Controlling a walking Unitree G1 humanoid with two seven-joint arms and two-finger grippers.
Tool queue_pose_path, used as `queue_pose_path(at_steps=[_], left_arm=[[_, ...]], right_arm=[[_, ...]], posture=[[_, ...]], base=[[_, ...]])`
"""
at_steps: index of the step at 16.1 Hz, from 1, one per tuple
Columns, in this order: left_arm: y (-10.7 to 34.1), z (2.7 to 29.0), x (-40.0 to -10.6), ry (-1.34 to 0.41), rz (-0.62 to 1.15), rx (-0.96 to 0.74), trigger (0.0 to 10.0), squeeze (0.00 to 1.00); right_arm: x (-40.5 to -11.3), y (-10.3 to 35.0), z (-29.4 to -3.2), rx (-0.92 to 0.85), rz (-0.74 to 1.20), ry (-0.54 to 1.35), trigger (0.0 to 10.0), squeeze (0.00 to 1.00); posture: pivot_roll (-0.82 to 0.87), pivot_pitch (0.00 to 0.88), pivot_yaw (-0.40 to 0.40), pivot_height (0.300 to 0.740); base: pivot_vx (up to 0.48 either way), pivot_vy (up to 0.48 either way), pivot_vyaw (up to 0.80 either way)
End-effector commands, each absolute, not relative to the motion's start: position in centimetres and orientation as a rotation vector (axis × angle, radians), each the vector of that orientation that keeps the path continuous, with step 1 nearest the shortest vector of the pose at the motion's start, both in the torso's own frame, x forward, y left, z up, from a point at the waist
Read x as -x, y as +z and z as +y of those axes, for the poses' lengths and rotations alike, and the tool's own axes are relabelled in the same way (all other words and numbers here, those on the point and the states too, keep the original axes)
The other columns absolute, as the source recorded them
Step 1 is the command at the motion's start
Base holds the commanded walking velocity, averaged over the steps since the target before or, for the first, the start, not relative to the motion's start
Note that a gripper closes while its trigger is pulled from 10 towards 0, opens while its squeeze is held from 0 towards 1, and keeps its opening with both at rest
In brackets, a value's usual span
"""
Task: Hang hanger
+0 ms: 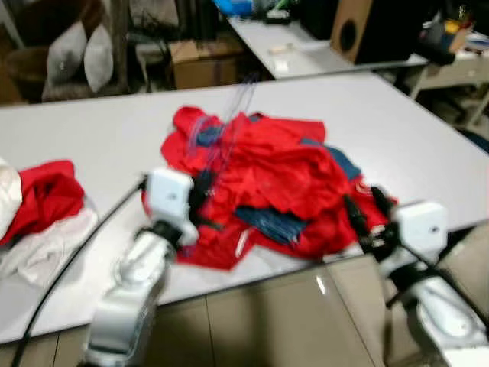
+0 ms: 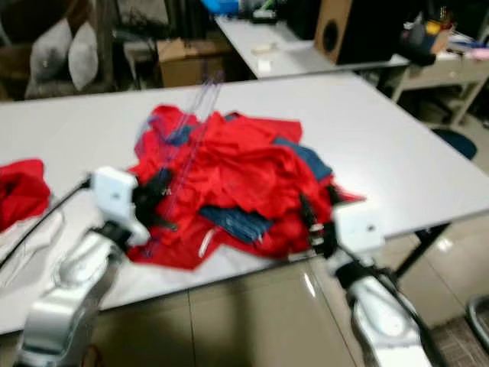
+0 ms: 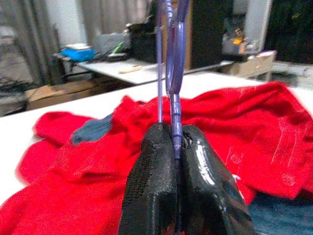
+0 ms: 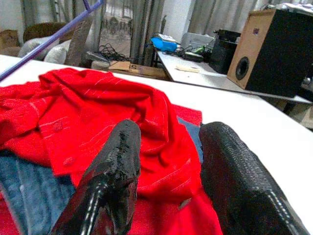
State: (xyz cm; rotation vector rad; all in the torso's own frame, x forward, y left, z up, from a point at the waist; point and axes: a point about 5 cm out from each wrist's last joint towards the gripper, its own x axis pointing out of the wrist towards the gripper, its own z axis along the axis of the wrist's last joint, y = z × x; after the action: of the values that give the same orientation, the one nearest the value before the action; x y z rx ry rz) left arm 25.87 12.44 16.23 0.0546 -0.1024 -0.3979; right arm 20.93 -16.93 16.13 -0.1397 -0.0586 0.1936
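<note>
A thin purple hanger (image 3: 172, 73) rises over a heap of red clothes (image 1: 260, 180) on the white table (image 1: 382, 130). My left gripper (image 3: 177, 147) is shut on the hanger's wire at the heap's left side (image 1: 200, 195). In the head views the hanger (image 1: 233, 115) shows as faint purple lines slanting up from the heap. My right gripper (image 4: 168, 142) is open at the heap's right edge (image 1: 367, 210), its fingers just above the red cloth and touching nothing. A blue garment (image 1: 267, 222) lies among the red ones.
A second pile of red and white cloth (image 1: 38, 214) lies at the table's left end. Behind stand another table (image 1: 298, 46), a wooden speaker (image 1: 359, 30), a cardboard box (image 1: 206, 61) and cushions (image 1: 80, 57). Tiled floor (image 1: 267, 321) lies below the table's near edge.
</note>
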Motion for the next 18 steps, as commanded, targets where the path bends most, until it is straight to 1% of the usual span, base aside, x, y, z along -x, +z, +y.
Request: queue_pose_path(at_steps=[1,3,6,7,9,11,12,13,15,17,18], left_arm=[[16.2,13.3,-26.0,-0.368,-0.093,-0.074,10.0,0.00],[16.3,13.3,-26.2,-0.373,-0.096,-0.072,10.0,0.00],[16.4,13.0,-26.5,-0.392,-0.098,-0.080,10.0,0.00],[16.4,12.9,-26.6,-0.401,-0.097,-0.083,10.0,0.00],[16.5,12.7,-26.9,-0.427,-0.097,-0.095,10.0,0.00],[16.7,12.6,-27.2,-0.446,-0.095,-0.106,10.0,0.00],[16.7,12.6,-27.3,-0.452,-0.094,-0.111,10.0,0.00],[16.7,12.6,-27.3,-0.458,-0.093,-0.118,10.0,0.00],[16.9,12.9,-27.2,-0.476,-0.094,-0.141,10.0,0.00],[16.9,13.5,-26.9,-0.484,-0.087,-0.174,10.0,0.00],[16.9,13.8,-26.7,-0.490,-0.079,-0.190,10.0,0.00]], right_arm=[[-21.0,16.1,-16.7,0.110,-0.056,0.212,10.0,0.00],[-21.0,16.3,-16.7,0.107,-0.053,0.219,10.0,0.00],[-21.4,16.3,-17.7,0.066,-0.022,0.239,10.0,0.00],[-21.9,16.5,-18.2,0.081,-0.023,0.251,10.0,1.00],[-23.7,17.2,-19.6,0.113,-0.004,0.324,10.0,1.00],[-26.5,17.4,-20.8,0.150,0.000,0.437,10.0,1.00],[-27.2,17.4,-21.0,0.169,0.008,0.474,10.0,1.00],[-27.8,17.3,-21.1,0.172,0.021,0.507,10.0,1.00],[-29.8,17.4,-20.9,0.188,0.074,0.669,10.0,1.00],[-30.8,17.5,-20.1,0.215,0.118,0.804,10.0,1.00],[-31.2,17.4,-19.9,0.226,0.129,0.832,10.0,1.00]], posture=[[-0.06,0.000,0.000,0.740],[-0.07,0.000,0.008,0.740],[-0.07,0.000,0.019,0.740],[-0.07,0.000,0.023,0.740],[-0.08,0.000,0.031,0.740],[-0.09,0.000,0.044,0.740],[-0.09,0.000,0.044,0.740],[-0.09,0.000,0.044,0.740],[-0.07,0.000,0.026,0.740],[-0.06,0.000,0.012,0.740],[-0.05,0.004,0.002,0.740]], base=[[0.000,0.000,0.00],[0.000,0.000,0.00],[0.000,0.000,0.00],[0.000,0.000,0.00],[0.000,0.000,0.00],[0.000,0.000,0.00],[0.000,0.000,0.00],[0.000,0.000,0.00],[0.000,0.000,0.00],[0.000,0.000,0.00],[0.000,0.000,0.00]])
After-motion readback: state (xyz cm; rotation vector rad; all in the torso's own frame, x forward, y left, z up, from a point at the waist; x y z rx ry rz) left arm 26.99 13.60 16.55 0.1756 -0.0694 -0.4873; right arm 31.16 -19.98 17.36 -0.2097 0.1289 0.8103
